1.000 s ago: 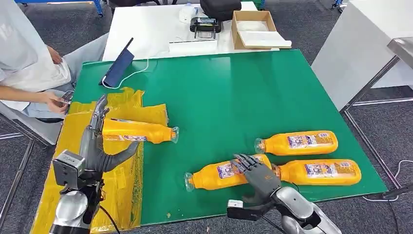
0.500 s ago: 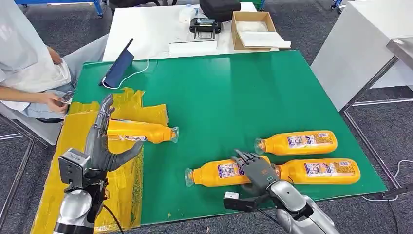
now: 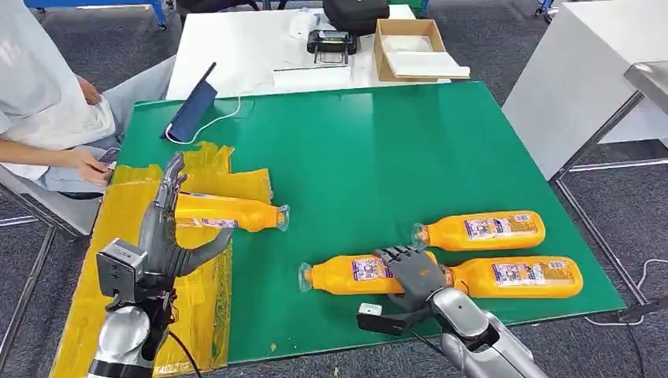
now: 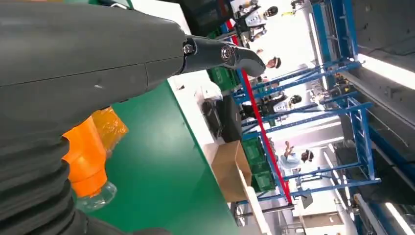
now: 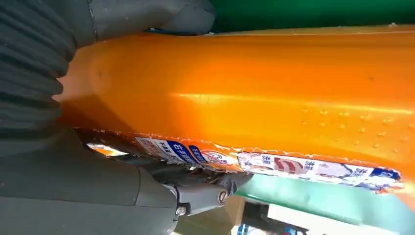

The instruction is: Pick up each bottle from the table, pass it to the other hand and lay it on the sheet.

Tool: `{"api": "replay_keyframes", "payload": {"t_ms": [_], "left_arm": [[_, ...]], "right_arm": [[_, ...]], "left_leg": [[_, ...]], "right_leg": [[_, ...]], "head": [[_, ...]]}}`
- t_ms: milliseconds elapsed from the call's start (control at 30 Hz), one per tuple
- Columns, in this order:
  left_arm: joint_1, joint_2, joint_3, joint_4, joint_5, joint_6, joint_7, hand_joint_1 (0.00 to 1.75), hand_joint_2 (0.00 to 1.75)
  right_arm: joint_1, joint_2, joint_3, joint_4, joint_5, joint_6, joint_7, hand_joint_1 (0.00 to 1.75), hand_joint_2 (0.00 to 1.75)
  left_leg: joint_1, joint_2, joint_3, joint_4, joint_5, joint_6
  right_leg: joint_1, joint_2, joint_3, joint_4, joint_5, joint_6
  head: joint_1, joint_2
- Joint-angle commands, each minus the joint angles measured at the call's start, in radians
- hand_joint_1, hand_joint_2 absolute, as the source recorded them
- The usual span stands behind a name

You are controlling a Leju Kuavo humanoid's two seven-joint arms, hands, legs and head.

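Four orange bottles lie on the green table [image 3: 370, 150]. One bottle [image 3: 224, 213] rests on the yellow sheet [image 3: 118, 276] at the near left, seen also as an orange neck [image 4: 85, 156] in the left wrist view. My left hand [image 3: 161, 236] hovers beside it with fingers straight and thumb spread, holding nothing. My right hand [image 3: 413, 272] grips the base end of the near middle bottle [image 3: 346, 276]; the right wrist view shows thumb and fingers [image 5: 195, 188] wrapped around its orange body [image 5: 269, 93]. Two more bottles [image 3: 480, 230] [image 3: 516, 276] lie just right of that hand.
A person [image 3: 39, 102] sits at the table's left with a phone. A dark blue tablet [image 3: 191, 106] with a white cable stands at the far left corner. Behind is a white table with a cardboard box [image 3: 410, 47]. Another white table [image 3: 583, 71] stands at the right.
My right hand has closed around the near middle bottle, which has swung level and shifted slightly away from the front edge. My left hand has stayed at about the same height beside the sheet bottle.
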Motion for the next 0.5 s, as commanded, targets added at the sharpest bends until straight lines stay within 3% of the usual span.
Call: {"api": "replay_keyframes", "payload": {"t_ms": [33, 100, 267, 367, 500], "left_arm": [[-0.007, -0.002, -0.007, 0.032, 0.006, -0.002, 0.012, 0.0, 1.75], [-0.006, -0.002, -0.008, 0.031, 0.003, -0.004, 0.015, 0.0, 1.75], [0.04, 0.011, -0.039, -0.022, -0.027, -0.007, 0.047, 0.0, 1.75], [0.049, 0.011, -0.049, -0.026, -0.031, -0.005, 0.049, 0.0, 1.75], [0.043, 0.026, -0.078, -0.002, -0.024, -0.012, 0.066, 0.0, 1.75]], "right_arm": [[0.027, 0.053, -0.021, 0.019, -0.007, -0.024, 0.001, 1.75, 1.75], [0.042, 0.065, -0.05, 0.004, -0.016, -0.057, -0.004, 1.75, 1.75], [0.189, 0.214, -0.239, -0.248, -0.167, -0.256, -0.124, 1.75, 1.75], [0.207, 0.225, -0.255, -0.28, -0.181, -0.278, -0.138, 1.75, 1.75], [0.236, 0.274, -0.327, -0.308, -0.304, -0.343, -0.244, 1.75, 1.75]], "left_leg": [[0.001, 0.0, 0.004, 0.0, -0.002, -0.003], [0.001, 0.0, 0.004, 0.0, -0.002, -0.003], [0.001, -0.002, 0.001, 0.0, -0.002, -0.003], [0.001, 0.0, -0.001, 0.0, -0.002, -0.002], [0.001, -0.002, 0.0, 0.0, -0.002, -0.003]], "right_leg": [[0.001, -0.001, 0.004, 0.0, -0.002, -0.002], [0.001, -0.002, 0.004, 0.0, -0.002, -0.003], [0.001, -0.002, 0.002, 0.001, -0.002, -0.002], [0.001, -0.001, -0.001, 0.001, -0.002, -0.002], [0.001, -0.003, 0.0, 0.001, -0.003, -0.002]], "head": [[0.0, 0.0], [0.0, 0.0], [0.0, 0.0], [0.0, 0.0], [0.0, 0.0]]}}
